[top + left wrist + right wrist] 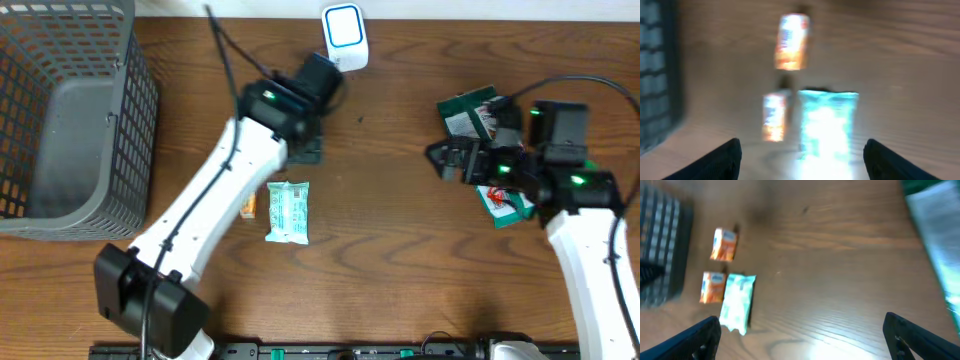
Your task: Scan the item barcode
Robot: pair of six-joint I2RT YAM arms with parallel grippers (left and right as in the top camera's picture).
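A teal-and-white packet (288,212) lies flat on the wooden table, with a small orange packet (249,205) at its left. The white scanner (343,36) with a blue face stands at the back edge. My left gripper (305,150) hovers open just behind the packets. In the blurred left wrist view the teal packet (827,125) lies ahead between the spread fingertips (725,160), beside two orange packets (775,116). My right gripper (447,160) is open and empty at the right, near a green packet (468,112). The right wrist view shows the teal packet (737,302) far to the left.
A grey mesh basket (60,110) fills the left side of the table. A red-and-green packet (505,205) lies partly under the right arm. The left arm crosses diagonally from the front left, covering part of the table.
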